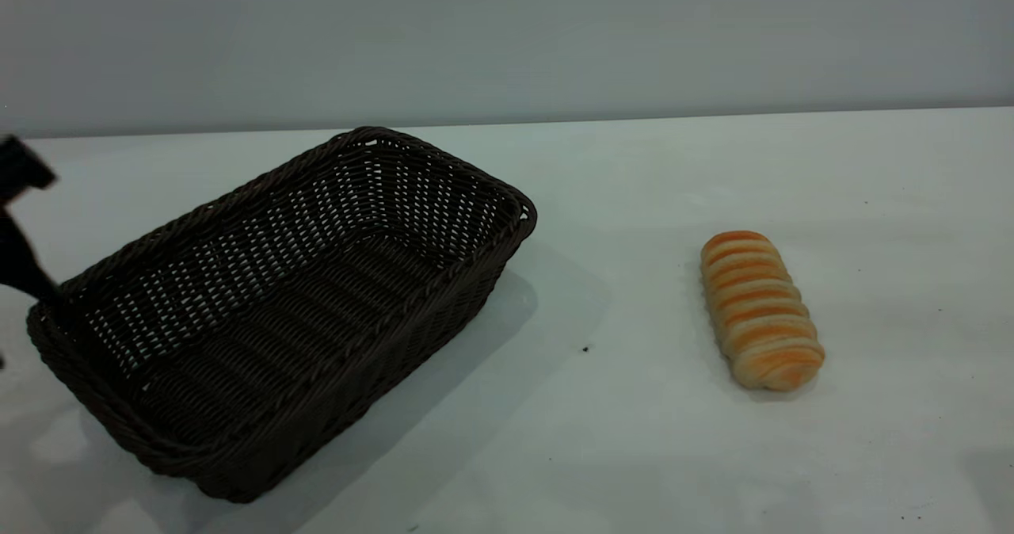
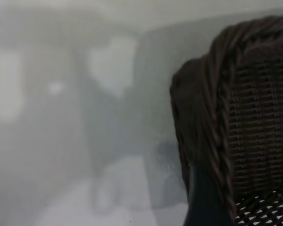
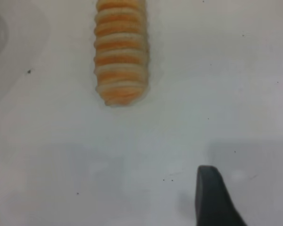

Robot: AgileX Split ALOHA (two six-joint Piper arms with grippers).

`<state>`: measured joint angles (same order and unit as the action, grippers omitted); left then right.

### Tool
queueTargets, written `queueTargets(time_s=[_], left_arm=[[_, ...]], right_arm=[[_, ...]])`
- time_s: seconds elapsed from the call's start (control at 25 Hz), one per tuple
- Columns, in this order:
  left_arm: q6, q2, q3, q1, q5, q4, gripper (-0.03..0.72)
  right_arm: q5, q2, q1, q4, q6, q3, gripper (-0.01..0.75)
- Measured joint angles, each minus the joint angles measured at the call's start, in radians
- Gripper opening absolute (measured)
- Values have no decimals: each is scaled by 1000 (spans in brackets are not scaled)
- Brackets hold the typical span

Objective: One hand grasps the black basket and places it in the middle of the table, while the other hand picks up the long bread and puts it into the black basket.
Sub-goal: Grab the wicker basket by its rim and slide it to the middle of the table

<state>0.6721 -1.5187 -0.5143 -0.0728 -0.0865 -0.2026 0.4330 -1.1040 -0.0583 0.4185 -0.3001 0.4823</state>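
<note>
Basket work is under way but unfinished: the left gripper (image 1: 32,280) sits at the left edge of the exterior view, right against the near-left corner of the black basket (image 1: 277,312). Whether it is clenched on the braided rim or merely touching it I cannot tell; the left wrist view shows only that corner of the basket (image 2: 236,141) close up, with the table beneath it. The basket sits flat, its right end casting a broad shadow, and it lies on the left part of the table (image 1: 634,439), not yet in the middle.

One dark fingertip (image 3: 214,197) of the right gripper shows in the right wrist view, above bare table and well short of the long bread (image 3: 120,52); the gripper is partly open. The long bread (image 1: 760,308) lies untouched on the right side, well apart from the basket. Both placements remain to be done.
</note>
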Motion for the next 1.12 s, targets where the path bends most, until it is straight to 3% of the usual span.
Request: queueTargets(time_s=[0.8, 1.12], left_arm=[[25, -68, -15, -13, -14, -11, 503], [25, -208, -20, -13, 78, -11, 503]], right_arm=[[-28, -32, 0, 24, -1, 0, 370], [-28, -32, 0, 38, -1, 0, 370]])
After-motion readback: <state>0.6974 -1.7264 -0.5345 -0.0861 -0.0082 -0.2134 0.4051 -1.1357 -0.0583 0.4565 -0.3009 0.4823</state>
